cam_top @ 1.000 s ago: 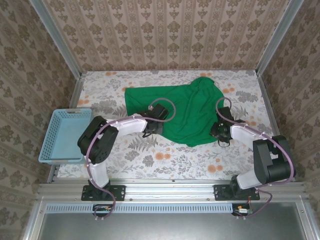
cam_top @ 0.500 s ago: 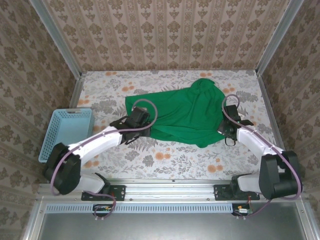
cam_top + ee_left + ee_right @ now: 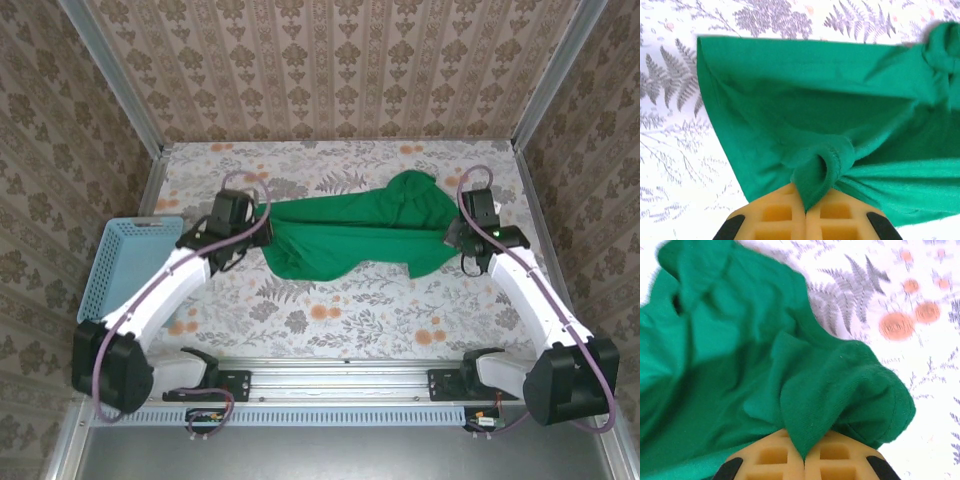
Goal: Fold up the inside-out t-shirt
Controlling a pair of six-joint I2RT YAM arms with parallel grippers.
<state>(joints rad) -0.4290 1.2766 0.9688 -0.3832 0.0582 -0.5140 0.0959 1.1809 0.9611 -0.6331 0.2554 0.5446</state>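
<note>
Left gripper (image 3: 806, 211) is closed tight, pinching a bunched edge of the green t-shirt (image 3: 805, 110), and the cloth stretches away from it to the right. Right gripper (image 3: 804, 452) is also closed, on a fold at the shirt's other end. Seen from above, the shirt spans both grippers as one long band. Its long axis runs crosswise over the floral worktop (image 3: 330, 320), with each arm at its own end.
</note>
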